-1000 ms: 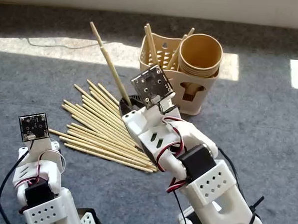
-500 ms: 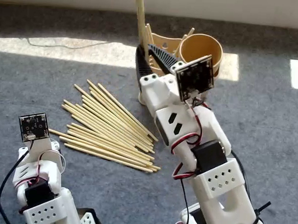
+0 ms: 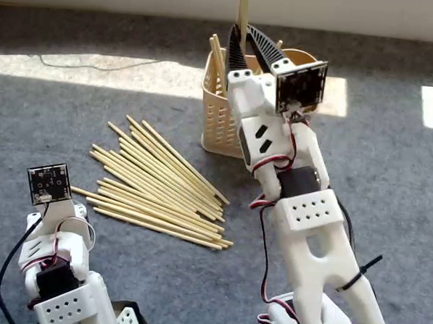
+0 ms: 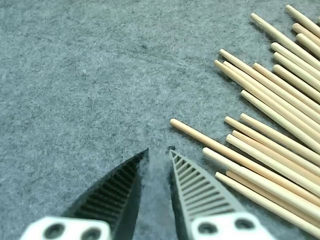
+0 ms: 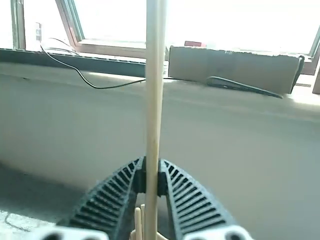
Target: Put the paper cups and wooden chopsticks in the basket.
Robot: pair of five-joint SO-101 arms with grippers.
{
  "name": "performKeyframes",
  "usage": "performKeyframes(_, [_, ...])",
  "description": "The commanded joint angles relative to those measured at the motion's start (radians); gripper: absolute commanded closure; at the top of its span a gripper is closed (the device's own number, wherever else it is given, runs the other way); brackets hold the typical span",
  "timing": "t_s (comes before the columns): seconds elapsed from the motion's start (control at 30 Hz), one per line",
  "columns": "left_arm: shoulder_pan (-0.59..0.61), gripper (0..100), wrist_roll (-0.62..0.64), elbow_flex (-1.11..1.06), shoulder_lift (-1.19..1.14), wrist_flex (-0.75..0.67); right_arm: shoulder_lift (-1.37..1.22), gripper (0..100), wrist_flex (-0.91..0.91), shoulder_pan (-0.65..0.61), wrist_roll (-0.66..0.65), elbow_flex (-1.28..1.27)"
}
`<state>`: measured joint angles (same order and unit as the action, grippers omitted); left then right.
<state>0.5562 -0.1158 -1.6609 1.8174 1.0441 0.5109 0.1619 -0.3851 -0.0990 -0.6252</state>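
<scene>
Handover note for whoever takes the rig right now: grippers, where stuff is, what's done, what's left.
Right gripper: shut on a held chopstick, upright above the basket. It may be two sticks; hard to tell.
Left gripper: slightly open, empty, low over the carpet beside the loose pile.
Done: leaning chopsticks stand in the basket, and a paper cup rim shows there behind the arm.
Left: drop the held chopstick in, then move the loose pile.
</scene>
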Motion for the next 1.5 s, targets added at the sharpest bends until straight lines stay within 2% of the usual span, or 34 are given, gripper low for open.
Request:
performKeyframes(0.0, [0.008, 93, -0.006, 0.007, 0.008, -0.017, -0.079, 99.4, 0.073, 0.038, 0.008, 0.081])
performKeyframes(0.43, [0.008, 93, -0.006, 0.007, 0.008, -0.017, -0.153, 98.5, 0.065, 0.045, 0.008, 0.108])
performKeyframes(0.6, [0.008, 93, -0.006, 0.007, 0.008, -0.017, -0.151, 90.0, 0.064, 0.044, 0.008, 0.105])
performKeyframes(0.73, [0.008, 93, -0.006, 0.007, 0.008, -0.017, -0.131, 89.8, 0.053, 0.044, 0.008, 0.105])
performKeyframes(1.1, [0.007, 93, -0.006, 0.007, 0.008, -0.017, 0.091, 89.9, -0.228, -0.028, 0.009, 0.105])
performKeyframes(1.47, [0.01, 93, -0.006, 0.005, 0.008, -0.017, 0.257, 90.0, -0.662, -0.156, 0.008, 0.105])
